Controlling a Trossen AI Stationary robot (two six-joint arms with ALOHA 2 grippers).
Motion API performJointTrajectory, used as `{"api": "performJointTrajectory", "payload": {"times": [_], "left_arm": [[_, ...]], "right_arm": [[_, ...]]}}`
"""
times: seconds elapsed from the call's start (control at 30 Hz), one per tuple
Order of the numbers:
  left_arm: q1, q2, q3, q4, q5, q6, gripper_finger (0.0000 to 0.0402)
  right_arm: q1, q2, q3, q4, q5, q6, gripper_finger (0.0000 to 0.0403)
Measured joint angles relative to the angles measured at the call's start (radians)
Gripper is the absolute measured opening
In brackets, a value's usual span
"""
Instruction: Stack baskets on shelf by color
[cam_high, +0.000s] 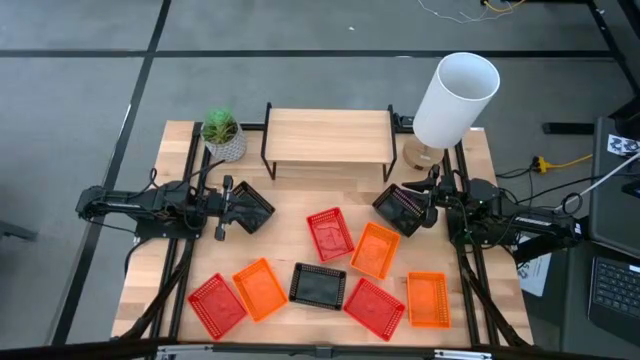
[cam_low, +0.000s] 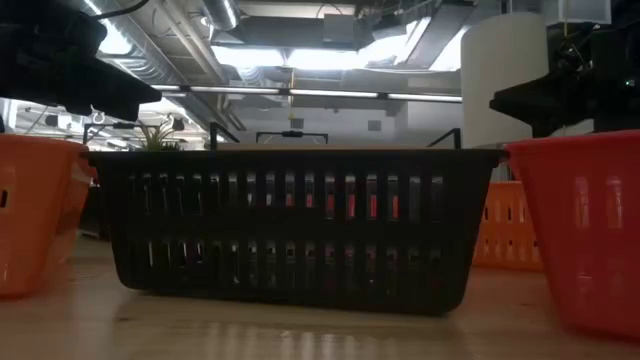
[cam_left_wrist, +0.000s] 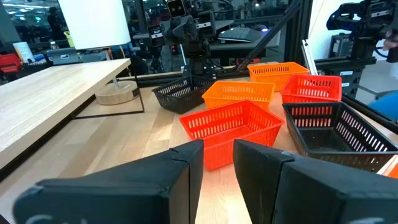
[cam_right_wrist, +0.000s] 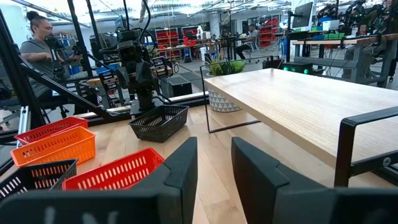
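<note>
My left gripper (cam_high: 233, 204) (cam_left_wrist: 217, 163) is at the table's left and is held above a black basket (cam_high: 252, 209) (cam_right_wrist: 160, 121). My right gripper (cam_high: 421, 207) (cam_right_wrist: 213, 160) is at the right and is held above another black basket (cam_high: 400, 210) (cam_left_wrist: 179, 94). Both show only a narrow gap between the fingers. The wooden shelf (cam_high: 330, 137) stands bare at the far middle. On the table lie three red baskets (cam_high: 330, 233), three orange ones (cam_high: 376, 249) and a third black basket (cam_high: 318, 285) (cam_low: 290, 225). My left gripper is empty, well above the black basket, reaching in from the left and pointing about level. The basket sits about level. Its bottom is on the table. My right gripper is empty, well above its black basket, reaching in from the right and pointing about level. Nothing shows between the gripper's fingers in the right wrist view. The basket sits on the table.
A potted green plant (cam_high: 222, 133) stands left of the shelf. A lamp with a white shade (cam_high: 456, 97) stands at the shelf's right end. There is bare wood between the shelf and the loose baskets. People show in the room behind (cam_right_wrist: 38, 46).
</note>
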Motion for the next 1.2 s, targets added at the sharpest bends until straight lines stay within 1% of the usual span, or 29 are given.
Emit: {"api": "performJointTrajectory", "payload": {"times": [0.13, 0.37, 0.43, 0.5, 0.57, 0.63, 0.67, 0.8, 0.83, 0.87, 0.93, 1.0, 1.03, 1.1, 1.17, 1.2], "left_arm": [[0.000, 0.000, 0.000, 0.000, 0.000, 0.000, 0.0080], [0.000, 0.000, 0.000, 0.000, 0.000, 0.033, 0.0080], [0.000, 0.000, 0.000, 0.000, -0.001, 0.060, 0.0080], [0.000, 0.000, 0.000, 0.001, -0.001, 0.127, 0.0080], [0.000, 0.000, 0.000, 0.010, -0.003, 0.178, 0.0080], [0.000, 0.000, 0.000, 0.052, 0.001, 0.176, 0.0080], [0.000, 0.000, 0.000, 0.076, 0.014, 0.151, 0.0080], [-0.001, 0.000, 0.000, 0.168, 0.027, 0.087, 0.0080], [-0.001, 0.000, 0.000, 0.184, 0.025, 0.088, 0.0080], [-0.001, 0.000, 0.000, 0.189, 0.015, 0.094, 0.0080], [-0.001, 0.000, 0.000, 0.210, -0.033, 0.128, 0.0080], [0.000, 0.000, 0.000, 0.222, -0.075, 0.142, 0.0080], [0.000, 0.000, 0.000, 0.221, -0.089, 0.146, 0.0080], [0.000, 0.000, 0.000, 0.222, -0.104, 0.165, 0.0080], [0.000, 0.000, 0.000, 0.223, -0.105, 0.195, 0.0080], [0.000, 0.000, 0.000, 0.224, -0.106, 0.214, 0.0080]], "right_arm": [[0.000, 0.000, 0.000, 0.002, 0.000, 0.037, 0.0098], [0.001, 0.000, 0.000, 0.001, -0.002, 0.247, 0.0098], [0.001, 0.000, 0.000, -0.001, -0.024, 0.308, 0.0098], [0.001, 0.000, 0.000, 0.009, -0.082, 0.396, 0.0098], [0.001, 0.000, 0.000, 0.058, -0.171, 0.465, 0.0098], [0.002, 0.000, 0.000, 0.145, -0.280, 0.507, 0.0098], [0.003, 0.000, 0.000, 0.207, -0.326, 0.522, 0.0098], [0.016, -0.001, 0.009, 0.558, -0.436, 0.507, 0.0098], [0.021, -0.001, 0.028, 0.597, -0.475, 0.482, 0.0098], [0.026, -0.001, 0.056, 0.600, -0.516, 0.448, 0.0098], [0.033, 0.006, 0.140, 0.508, -0.567, 0.356, 0.0098], [0.035, 0.031, 0.248, 0.289, -0.569, 0.242, 0.0098], [0.035, 0.054, 0.312, 0.143, -0.542, 0.189, 0.0098], [0.035, 0.123, 0.440, -0.145, -0.433, 0.122, 0.0098], [0.035, 0.224, 0.550, -0.377, -0.316, 0.103, 0.0098], [0.035, 0.281, 0.593, -0.471, -0.274, 0.104, 0.0098]]}}
